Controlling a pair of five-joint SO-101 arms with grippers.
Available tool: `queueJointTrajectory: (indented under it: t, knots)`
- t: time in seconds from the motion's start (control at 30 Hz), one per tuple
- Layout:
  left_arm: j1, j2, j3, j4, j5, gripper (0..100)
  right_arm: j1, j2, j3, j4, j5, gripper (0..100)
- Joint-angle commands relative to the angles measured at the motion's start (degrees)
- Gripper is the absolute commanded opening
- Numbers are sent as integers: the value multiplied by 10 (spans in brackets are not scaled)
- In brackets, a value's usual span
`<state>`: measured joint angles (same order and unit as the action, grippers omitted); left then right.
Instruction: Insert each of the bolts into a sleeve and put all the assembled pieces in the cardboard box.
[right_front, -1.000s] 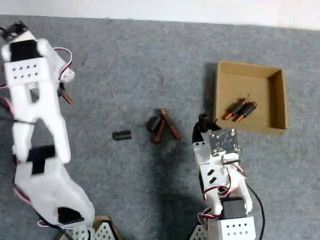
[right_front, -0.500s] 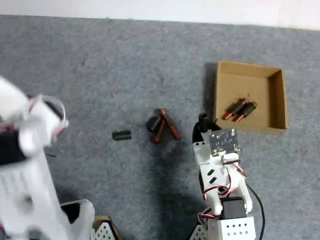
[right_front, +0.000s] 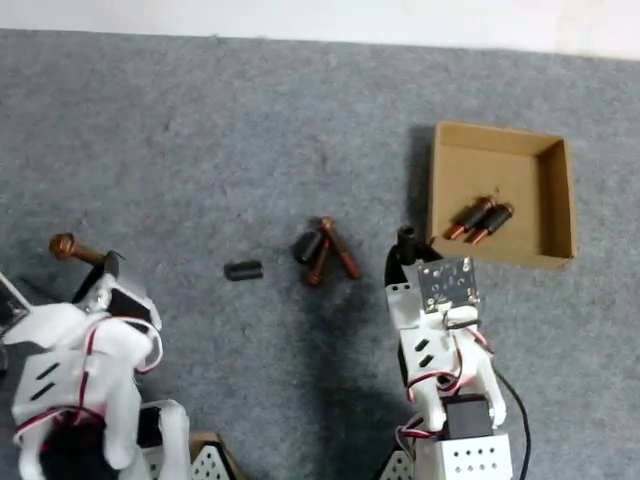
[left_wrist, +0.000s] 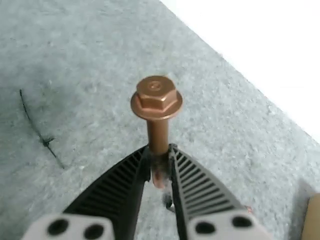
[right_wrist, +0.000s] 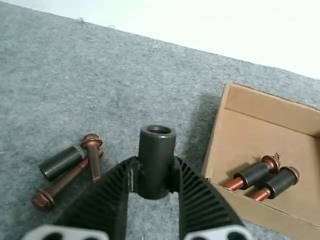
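My left gripper (left_wrist: 159, 162) is shut on the shank of a copper bolt (left_wrist: 157, 112), its hex head pointing away; from above that bolt (right_front: 76, 249) sticks out at the table's left side. My right gripper (right_wrist: 153, 176) is shut on a black sleeve (right_wrist: 156, 157), held upright with its bore open, just left of the cardboard box (right_front: 552, 205). In the high view that sleeve (right_front: 405, 240) stands at the arm's tip. Two assembled pieces (right_front: 480, 219) lie inside the box. Mid-table lie two loose bolts (right_front: 335, 251) beside a sleeve (right_front: 308, 246), and another sleeve (right_front: 243, 270) lies farther left.
Grey carpet covers the table, with a white wall strip along the far edge. Open carpet lies between the left arm (right_front: 85, 370) and the loose parts. The right arm's base (right_front: 450, 420) stands at the near edge.
The left arm has risen and swung from the far left to the near left, carrying the bolt with it. The right arm and its sleeve have stayed put.
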<state>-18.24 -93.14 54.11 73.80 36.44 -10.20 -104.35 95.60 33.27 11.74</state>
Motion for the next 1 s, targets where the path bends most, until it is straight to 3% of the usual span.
queueJointTrajectory:
  t: [0.0, 0.2, 0.4, 0.67, 0.97]
  knots:
    - [39, -73, 79, -74, -4, 4, 2, -9, 29, -19, 6, 5]
    - [119, -121, 187, -198, -1, 5, 2, -9, 29, -19, 7, 5]
    - [210, -121, 316, -375, -1, 5, 2, -9, 29, -19, 8, 5]
    - [214, -121, 424, -435, 0, 5, 2, -9, 29, -19, 8, 5]
    - [217, -121, 429, -447, 0, 5, -40, -9, 29, -16, 8, 5]
